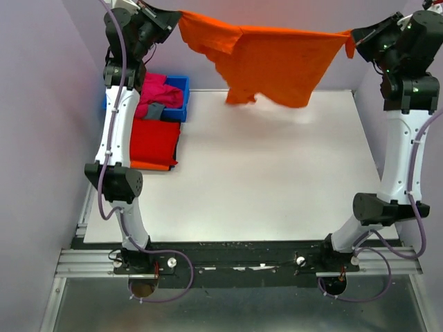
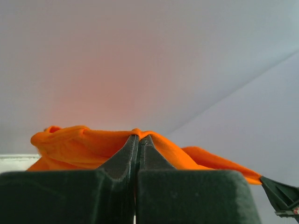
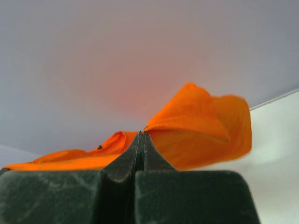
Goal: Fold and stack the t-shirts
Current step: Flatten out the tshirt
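An orange t-shirt (image 1: 273,61) hangs stretched in the air across the back of the table, held at both ends. My left gripper (image 1: 174,16) is shut on its left edge; the cloth (image 2: 84,147) bunches over the closed tips (image 2: 138,136). My right gripper (image 1: 354,36) is shut on its right edge; the cloth (image 3: 201,128) folds past the closed tips (image 3: 142,134). A folded red t-shirt (image 1: 154,142) lies flat at the left on top of a folded orange one (image 1: 149,166). A magenta-pink t-shirt (image 1: 158,91) lies crumpled in the bin.
A blue plastic bin (image 1: 181,97) stands at the back left and holds the pink shirt and a small grey cloth piece (image 1: 154,111). The white table top (image 1: 277,180) spreads under the hanging shirt. Lilac walls close in the back and both sides.
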